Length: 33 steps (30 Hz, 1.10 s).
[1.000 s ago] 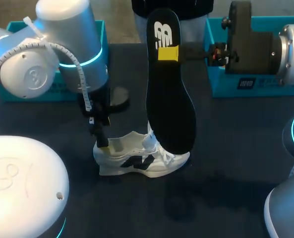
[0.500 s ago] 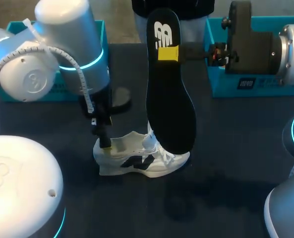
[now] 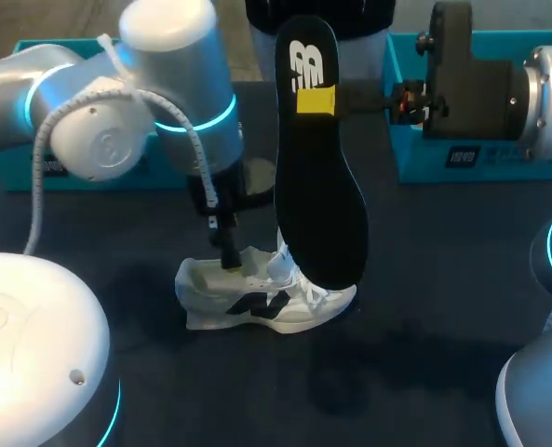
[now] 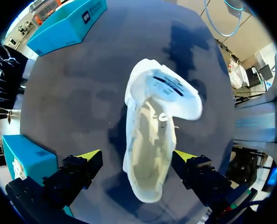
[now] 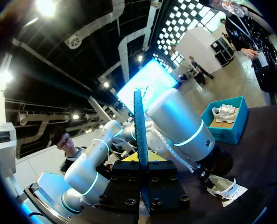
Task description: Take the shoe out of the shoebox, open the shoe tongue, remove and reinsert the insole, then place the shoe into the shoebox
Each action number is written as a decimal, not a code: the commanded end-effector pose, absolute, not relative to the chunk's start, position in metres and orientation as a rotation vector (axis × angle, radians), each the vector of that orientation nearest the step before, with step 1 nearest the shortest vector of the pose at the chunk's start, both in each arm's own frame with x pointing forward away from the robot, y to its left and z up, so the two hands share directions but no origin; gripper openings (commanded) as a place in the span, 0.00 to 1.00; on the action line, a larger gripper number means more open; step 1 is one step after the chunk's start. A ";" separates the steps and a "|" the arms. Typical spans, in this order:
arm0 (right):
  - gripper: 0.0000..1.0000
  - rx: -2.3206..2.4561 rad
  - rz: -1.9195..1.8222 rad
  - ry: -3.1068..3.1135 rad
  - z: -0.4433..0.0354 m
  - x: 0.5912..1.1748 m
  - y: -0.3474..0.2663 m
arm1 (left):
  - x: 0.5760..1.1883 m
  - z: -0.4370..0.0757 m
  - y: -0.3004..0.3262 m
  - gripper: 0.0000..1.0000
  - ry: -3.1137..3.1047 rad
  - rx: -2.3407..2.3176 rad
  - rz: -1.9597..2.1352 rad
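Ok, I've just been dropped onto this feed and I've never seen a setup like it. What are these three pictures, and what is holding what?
These are two robot arms working at a dark table. The wide picture looks down from above and behind them. Each round picture comes from a camera on one arm's wrist, looking out along its fingers. A white shoe stands on the table. The left pincer hangs open over the shoe's mouth, with a yellow-tipped finger on either side. The right pincer is shut on the black insole and holds it upright near the shoe. In the right wrist picture you see that insole edge-on. A teal box sits at the back right, and another one sits at the back left.
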State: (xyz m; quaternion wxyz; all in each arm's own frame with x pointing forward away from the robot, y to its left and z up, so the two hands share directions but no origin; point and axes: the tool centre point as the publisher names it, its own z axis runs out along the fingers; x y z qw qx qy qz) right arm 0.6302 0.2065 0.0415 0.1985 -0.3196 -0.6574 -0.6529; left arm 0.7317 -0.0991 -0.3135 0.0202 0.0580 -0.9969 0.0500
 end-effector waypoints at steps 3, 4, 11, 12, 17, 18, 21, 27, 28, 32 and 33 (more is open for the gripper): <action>0.00 -0.898 -1.827 -1.839 0.041 0.631 0.210 | 0.751 -0.342 -0.125 1.00 -3.056 0.137 0.107; 0.00 -0.898 -1.827 -1.839 0.041 0.631 0.210 | 0.752 -0.346 -0.126 1.00 -3.053 0.132 0.100; 0.00 -0.898 -1.827 -1.839 0.041 0.631 0.210 | 0.753 -0.361 -0.126 1.00 -3.035 0.085 0.114; 0.00 -0.898 -1.827 -1.839 0.041 0.631 0.210 | 0.753 -0.363 -0.126 1.00 -3.037 0.080 0.112; 0.00 -0.898 -1.827 -1.839 0.041 0.631 0.210 | 0.756 -0.375 -0.126 1.00 -3.022 0.076 0.104; 0.00 -0.898 -1.827 -1.839 0.041 0.631 0.210 | 0.755 -0.376 -0.126 1.00 -3.019 0.066 0.105; 0.00 -0.898 -1.827 -1.839 0.041 0.631 0.210 | 0.755 -0.379 -0.127 0.87 -3.012 0.064 0.105; 0.00 -0.898 -1.827 -1.839 0.041 0.631 0.210 | 0.751 -0.378 -0.123 0.17 -3.004 0.055 0.126; 0.00 -0.898 -1.827 -1.839 0.041 0.631 0.210 | 0.751 -0.377 -0.121 0.12 -3.001 0.049 0.133; 0.00 -0.898 -1.827 -1.839 0.041 0.631 0.210 | 0.749 -0.377 -0.118 0.00 -2.995 0.038 0.145; 0.00 -0.898 -1.827 -1.839 0.041 0.631 0.210 | 0.748 -0.377 -0.118 0.00 -2.993 0.031 0.146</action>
